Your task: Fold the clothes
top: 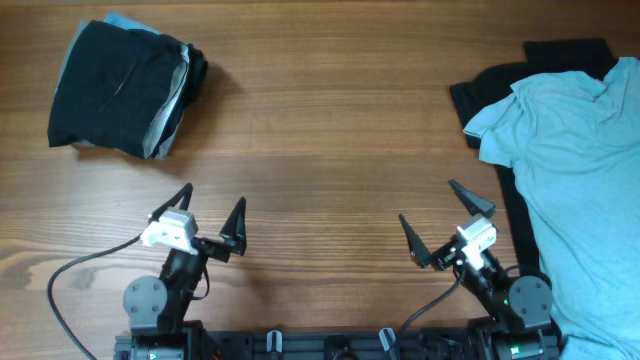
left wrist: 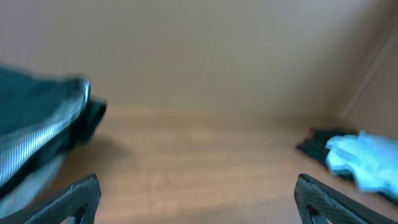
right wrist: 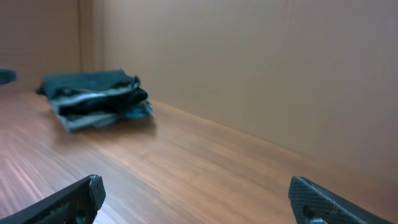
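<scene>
Between garments: left gripper (top: 214, 196) and right gripper (top: 427, 201) at table (top: 330, 130) front edge, fingers spread, empty. Folded stack (top: 120, 90) in far-left corner. Next, likely: drag light-blue T-shirt (top: 580, 170) in from right edge, flatten.

overhead straight down over table (top: 320, 130); low forward wrist views, folded stack (right wrist: 96, 99) in both

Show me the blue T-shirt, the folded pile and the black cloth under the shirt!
blue T-shirt (top: 580, 180): overhead view, middle of its chest.
folded pile (top: 110, 85): overhead view, its black top layer.
black cloth (top: 560, 55): overhead view, the part poking out above the shirt.
</scene>
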Tool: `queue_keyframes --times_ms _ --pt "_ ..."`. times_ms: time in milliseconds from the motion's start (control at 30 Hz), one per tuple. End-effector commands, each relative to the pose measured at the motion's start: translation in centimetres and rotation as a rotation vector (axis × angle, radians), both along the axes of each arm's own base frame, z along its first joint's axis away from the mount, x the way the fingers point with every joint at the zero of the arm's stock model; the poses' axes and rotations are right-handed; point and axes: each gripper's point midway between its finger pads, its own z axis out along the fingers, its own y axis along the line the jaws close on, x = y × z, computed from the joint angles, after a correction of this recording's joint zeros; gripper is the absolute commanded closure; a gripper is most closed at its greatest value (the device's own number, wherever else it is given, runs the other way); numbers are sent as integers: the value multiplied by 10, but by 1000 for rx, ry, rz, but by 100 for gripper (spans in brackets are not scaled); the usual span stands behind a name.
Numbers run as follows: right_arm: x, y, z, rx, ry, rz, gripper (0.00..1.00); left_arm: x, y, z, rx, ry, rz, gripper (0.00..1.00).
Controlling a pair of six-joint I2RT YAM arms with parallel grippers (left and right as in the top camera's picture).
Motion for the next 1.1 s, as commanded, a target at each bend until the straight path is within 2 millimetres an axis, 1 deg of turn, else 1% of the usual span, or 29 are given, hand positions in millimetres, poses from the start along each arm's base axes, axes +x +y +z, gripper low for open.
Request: queue_keyframes --times_ms 0,100,133,200,267,333,400,433,500,567,600,667,700,733,800,833,900,933,967,1033,1067 --pt "-9 2 37 192 59 45 0 -8 6 54 -55 -124 29 0" --pt "-6 -3 51 228 140 9 0 -10 21 90 -69 -130 121 0" --pt "-2 -5 52 219 201 -15 0 -10 24 101 -69 -105 137 0" --pt "4 -9 51 199 301 -55 0 -5 24 115 -63 -52 141 0" --pt "15 -15 47 153 444 -122 0 6 24 128 -58 47 143 0" --pt "26 -17 45 83 534 -154 0 18 24 135 -54 145 146 0" --pt "43 -14 46 -10 616 -152 0 34 25 140 -48 263 148 0" --pt "62 -8 51 -66 694 -131 0 49 25 143 -42 375 151 0" --pt "79 3 60 -80 756 -86 0 62 25 143 -37 468 152 0" --pt "97 13 61 -79 865 -45 0 74 22 141 -36 563 137 0" --pt "109 12 62 -113 873 -58 0 81 19 141 -39 609 114 0" --pt "136 0 61 -131 887 -148 0 89 13 139 -46 659 81 0" --pt "156 -14 59 -116 904 -247 0 94 8 135 -55 693 49 0" --pt "169 -26 57 -103 913 -322 0 96 5 133 -59 710 34 0" --pt "199 -62 50 -53 928 -533 0 100 2 126 -66 740 12 0" --pt "210 -80 46 -30 934 -619 2 101 2 122 -66 754 12 0" --pt "229 -110 35 21 953 -742 9 100 2 118 -66 771 13 0" --pt "236 -123 27 47 967 -778 12 100 2 118 -66 773 14 0" --pt "242 -134 18 81 985 -809 18 100 2 117 -66 775 14 0" --pt "251 -155 -8 147 1039 -866 26 99 2 118 -67 775 14 0" --pt "253 -163 -22 167 1071 -883 26 99 2 117 -66 777 13 0"
